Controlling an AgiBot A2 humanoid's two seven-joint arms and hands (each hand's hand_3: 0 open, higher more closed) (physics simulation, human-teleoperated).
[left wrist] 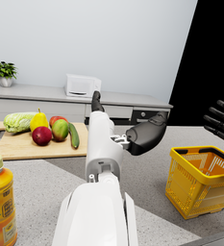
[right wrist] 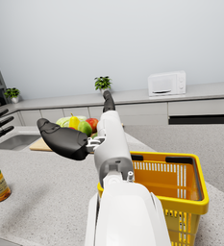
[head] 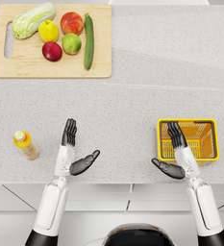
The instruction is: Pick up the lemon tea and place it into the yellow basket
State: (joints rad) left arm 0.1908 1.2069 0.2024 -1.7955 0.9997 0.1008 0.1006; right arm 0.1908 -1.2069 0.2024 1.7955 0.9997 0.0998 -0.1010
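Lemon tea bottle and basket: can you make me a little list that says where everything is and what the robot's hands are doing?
lemon tea bottle: stands upright on the counter, outside the left hand, untouched
yellow basket: on the counter under the right hand, nothing in it
left hand: open, holds nothing
right hand: open, holds nothing
cutting board: far left, carrying cabbage, fruit and a cucumber
task: not started

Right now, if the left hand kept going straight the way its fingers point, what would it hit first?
Bare counter at first. The left hand points away from the robot, toward the cutting board, probably meeting its near edge below the apple. The lemon tea stands off to the side.
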